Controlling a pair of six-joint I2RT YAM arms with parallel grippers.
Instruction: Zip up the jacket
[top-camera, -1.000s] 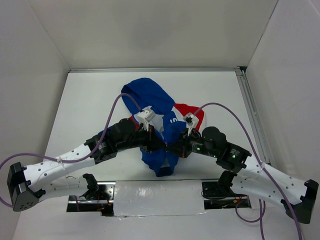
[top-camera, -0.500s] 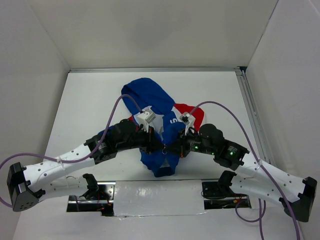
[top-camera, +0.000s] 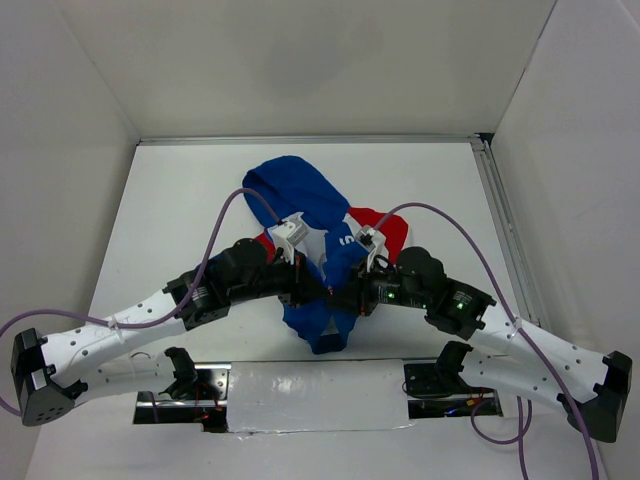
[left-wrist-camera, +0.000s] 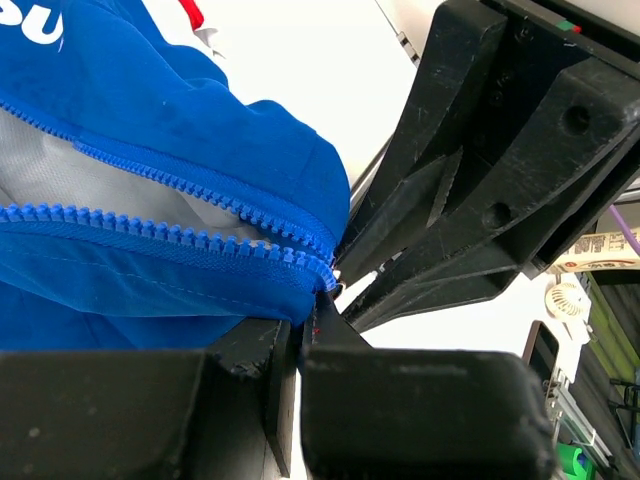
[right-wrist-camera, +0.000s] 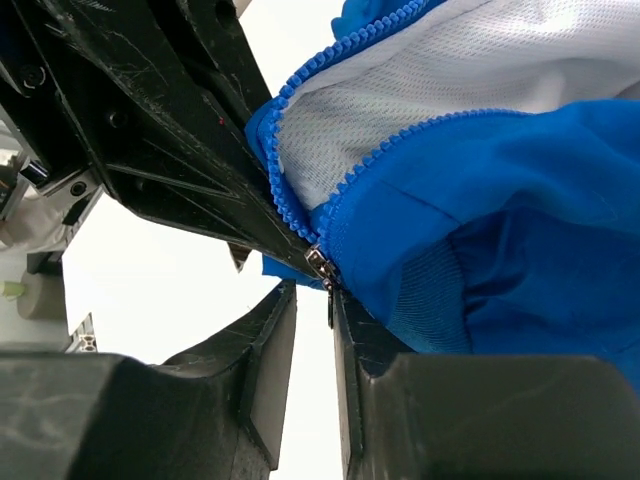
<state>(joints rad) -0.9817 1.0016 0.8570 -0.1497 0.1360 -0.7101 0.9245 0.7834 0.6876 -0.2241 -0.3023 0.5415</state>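
Jacket (top-camera: 310, 200): 1, on the white table (top-camera: 180, 200) with its lower front held up, roughly mid-table. The hood is toward the far wall and the hem toward the arm bases. It is royal blue with a red panel on its right side and white at the chest.

Writing: white chest lettering (left-wrist-camera: 30, 25) reads like "SU" in the left wrist view, with the tops cut off by the frame edge. From the top view it is too small to read. There is also a tan sticker (left-wrist-camera: 600, 245) past the right gripper, print not legible.

Zipper: 2 rows of blue teeth (left-wrist-camera: 150, 175), apart higher up, with white mesh lining (right-wrist-camera: 450, 60) showing between them. They meet at 1 silver slider (right-wrist-camera: 319, 262) down at the hem end, so the front is mostly unzipped.

Left gripper (left-wrist-camera: 300, 335): fingers (left-wrist-camera: 240, 355) pressed together, pinching the jacket's hem edge right under where the teeth meet.

Right gripper (right-wrist-camera: 312, 300): fingers (right-wrist-camera: 265, 340) a narrow slot apart, with table visible through the slot and nothing clamped. The slider sits just at the tips. I can't tell whether its tab touches a finger.

The 2 grippers come nose to nose over the lower front of the jacket, left from the left and right from the right, tips just beside each other.

Other counts:
- 2 arms
- 2 purple cables, left (top-camera: 225, 225) and right (top-camera: 450, 215), one looping off each wrist
- 2 green lights (top-camera: 388, 293) lit on the right arm
- 1 white taped strip (top-camera: 315, 395) between the bases
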